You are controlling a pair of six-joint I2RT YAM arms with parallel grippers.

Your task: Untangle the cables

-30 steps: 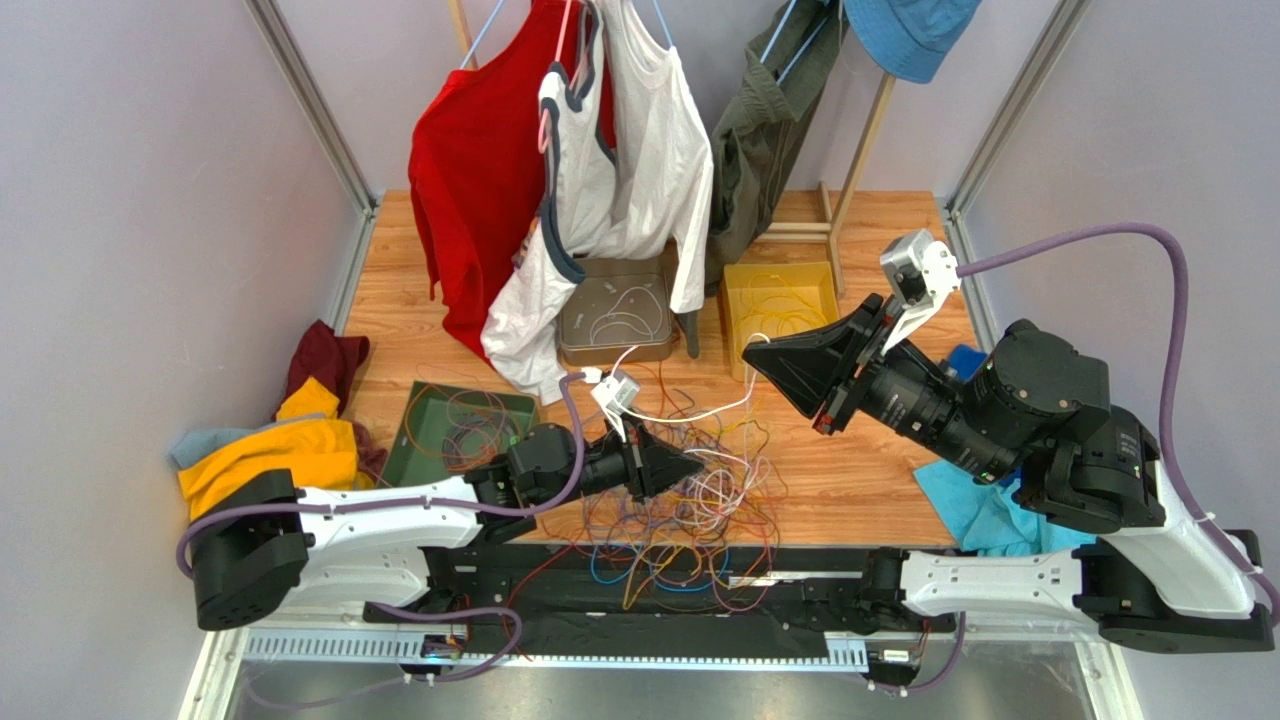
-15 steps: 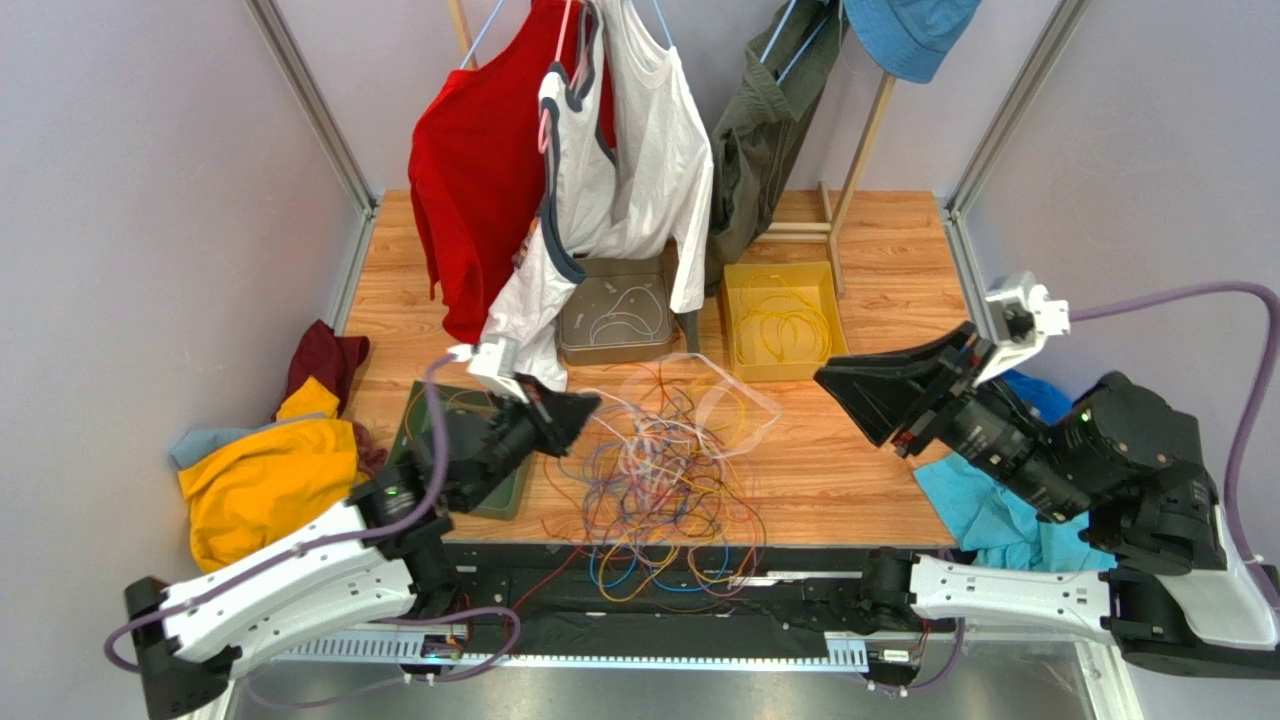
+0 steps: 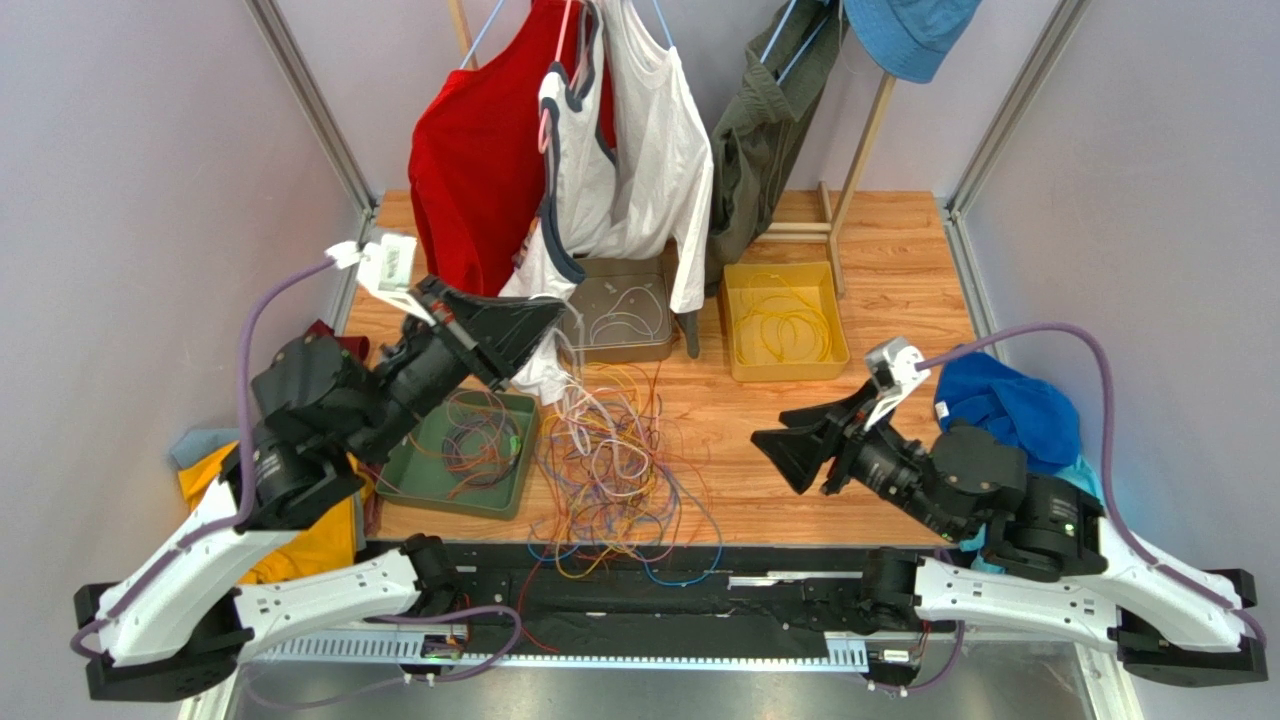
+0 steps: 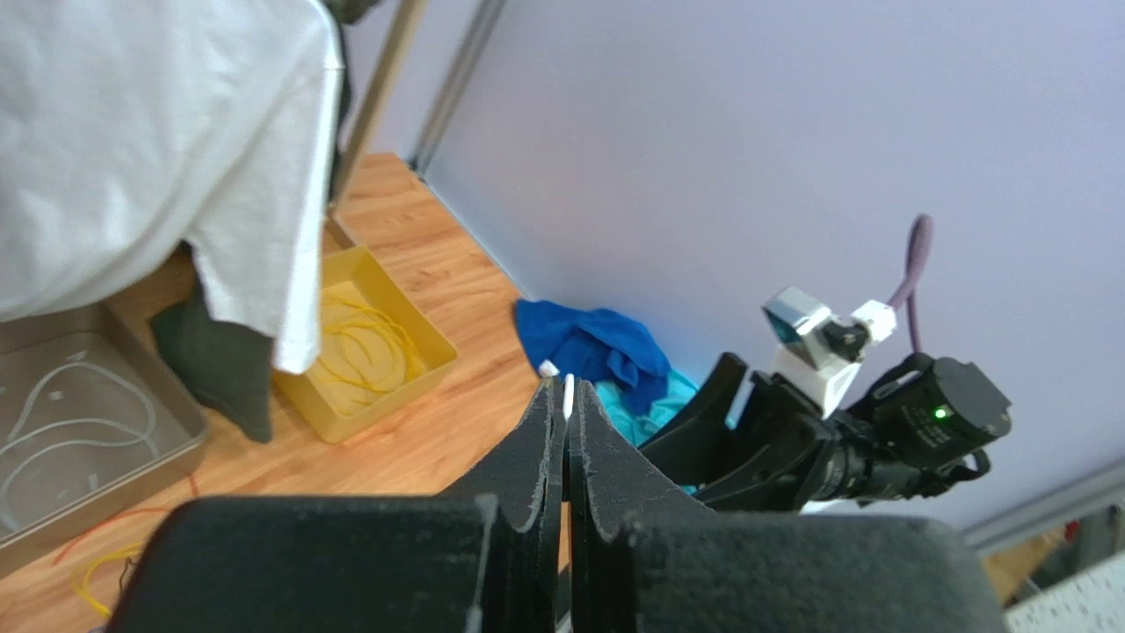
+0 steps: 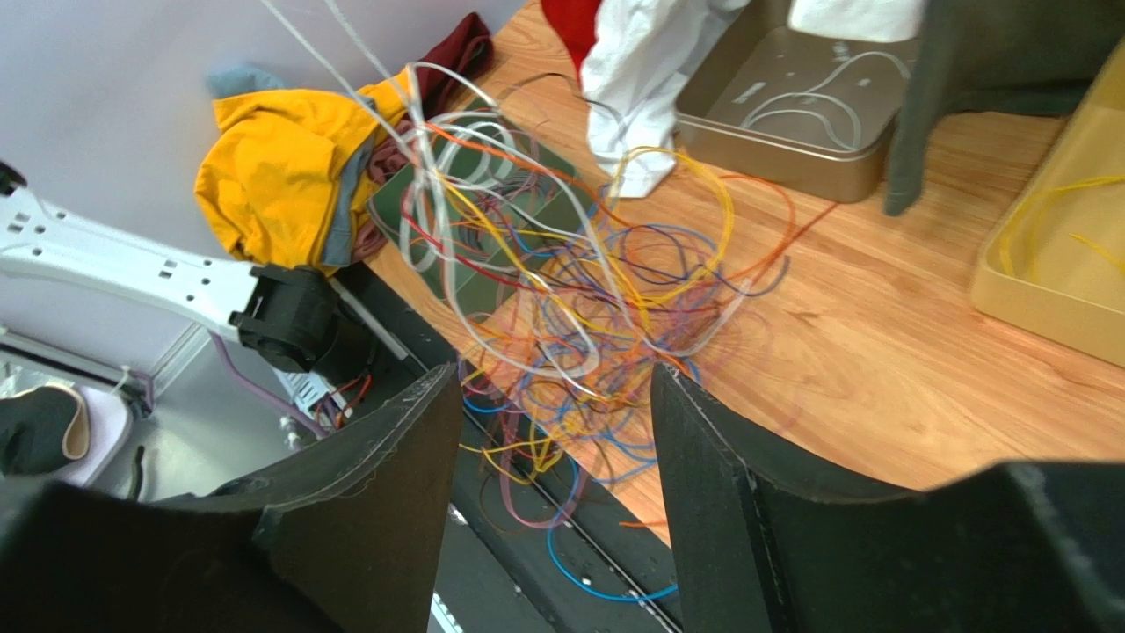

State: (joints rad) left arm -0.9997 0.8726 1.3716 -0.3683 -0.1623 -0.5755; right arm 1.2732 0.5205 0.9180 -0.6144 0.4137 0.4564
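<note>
My left tool [image 3: 553, 318] is clamped together on a white cable [image 4: 568, 392]. It is now lifted beside the hanging white shirt [image 3: 654, 158] instead of low over the table [image 3: 902, 285]. The cables [image 3: 616, 465] trail from it down onto the table beside the green tray [image 3: 466, 507]. My right tool [image 3: 771, 462], shut a second ago, stands apart and empty near the snarl.
</note>
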